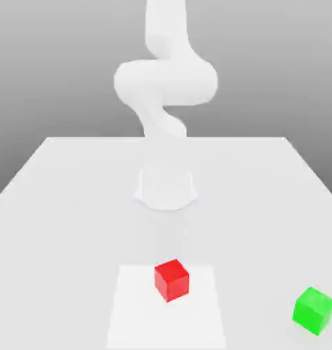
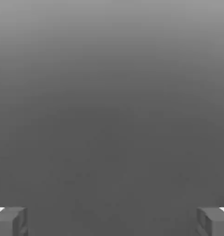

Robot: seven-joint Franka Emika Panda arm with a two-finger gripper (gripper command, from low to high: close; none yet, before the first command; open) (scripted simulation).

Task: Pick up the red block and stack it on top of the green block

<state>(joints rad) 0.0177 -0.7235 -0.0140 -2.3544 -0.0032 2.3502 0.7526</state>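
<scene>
The white arm (image 1: pixel 165 82) stands at the far side of the table (image 1: pixel 52 198), its upper links folded above the round base (image 1: pixel 166 188). Nothing has been picked up; the step in hand is the approach to the first block.

The red block (image 1: pixel 172 279) rests on the table in front of the base, near the front edge, on a paler square patch of the surface. It sits slightly turned, one corner facing the exterior camera. The green block (image 1: pixel 313 310) lies on the table well apart from it, toward the exterior view's right and a little nearer the front edge. Both cubes stand free, with bare surface around them.

In the hand view the gripper (image 2: pixel 112 221) shows as two grey fingertips (image 2: pixel 12 221) set far apart at opposite sides of the picture. The jaws are spread wide and hold nothing; between them only a plain grey background appears, with no block in sight.

Judged from this layout, the next move calls for bringing the hand over the red block, turning the wrist so the fingers meet two flat opposite faces rather than corners, and lowering until the cube lies between the pads before closing. The carry afterwards would run toward the exterior view's right, ending above the green block.
</scene>
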